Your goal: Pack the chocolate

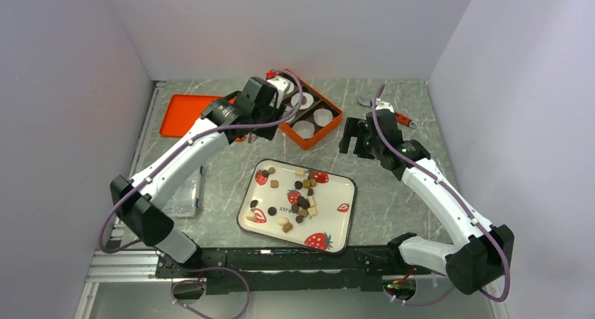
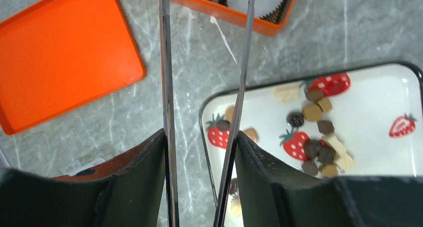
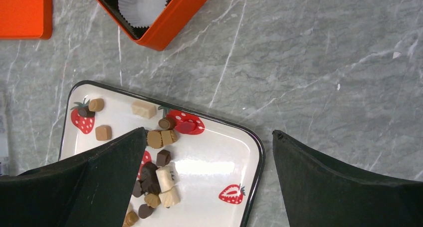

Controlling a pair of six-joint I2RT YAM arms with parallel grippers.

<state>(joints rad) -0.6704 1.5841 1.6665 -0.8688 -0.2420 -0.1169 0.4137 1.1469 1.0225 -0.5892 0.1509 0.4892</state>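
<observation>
**Ana:** Where is the chocolate [image 1: 302, 196] right now?

**Ben:** Every piece I can see but one lies on the strawberry tray [image 1: 337, 217]. It's a loose scatter of dark, tan and cream bits across the tray's middle and left side. One brown piece shows in the paper cups [image 1: 304, 128] that are in view.

**Ana:** And those cups?

**Ben:** They sit in the orange box [image 1: 327, 131], just beyond the tray's far edge. Its lid [image 1: 181, 114] lies flat beyond the tray's far left corner. I'd guess it was put aside so the compartments are open from above.

**Ana:** Why does the left tool [image 2: 200, 134] carry tweezers [image 2: 166, 87]?

**Ben:** The pieces are far smaller than its fingers, so I'd judge the thin blades do the pinching. The left tool is clamped on the tweezers, one finger against each blade, and the blades stand apart. Their tips reach over the box and run out of the wrist view, so I can't tell whether a piece sits between them.

**Ana:** The right tool [image 3: 209, 132]?

**Ben:** It is spread wide and holds nothing. It hovers above the desk [image 3: 324, 62] just past the tray's far right corner, and that looks like waiting, clear of the left arm's line between tray and box.

**Ana:** How far along is the packing?

**Ben:** Early, I'd say, since the tray holds plenty and all but one of the visible cups look bare.
</observation>
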